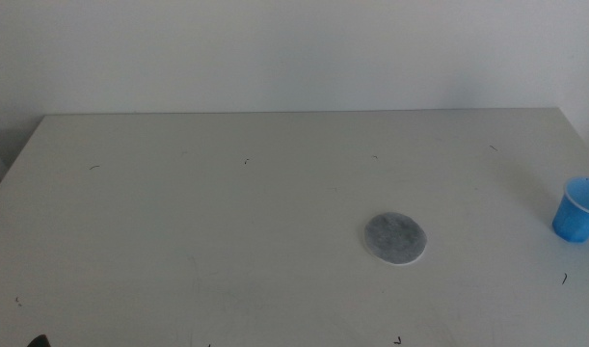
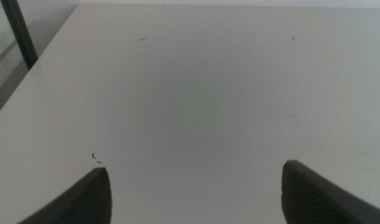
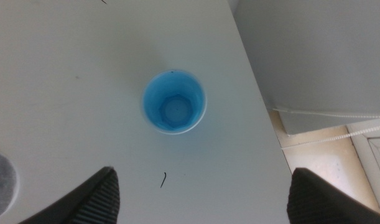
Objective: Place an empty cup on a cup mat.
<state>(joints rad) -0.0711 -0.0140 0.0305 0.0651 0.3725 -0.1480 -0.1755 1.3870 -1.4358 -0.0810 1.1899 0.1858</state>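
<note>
Left to right across the white table: the left gripper is held over bare tabletop with its jaws spread wide and nothing between them; the cup mat is seen lying flat right of centre; the cup is shown upright and empty near the table's right edge, well apart from the mat; the right gripper is poised above the cup, its jaws wide apart and nothing gripped
</note>
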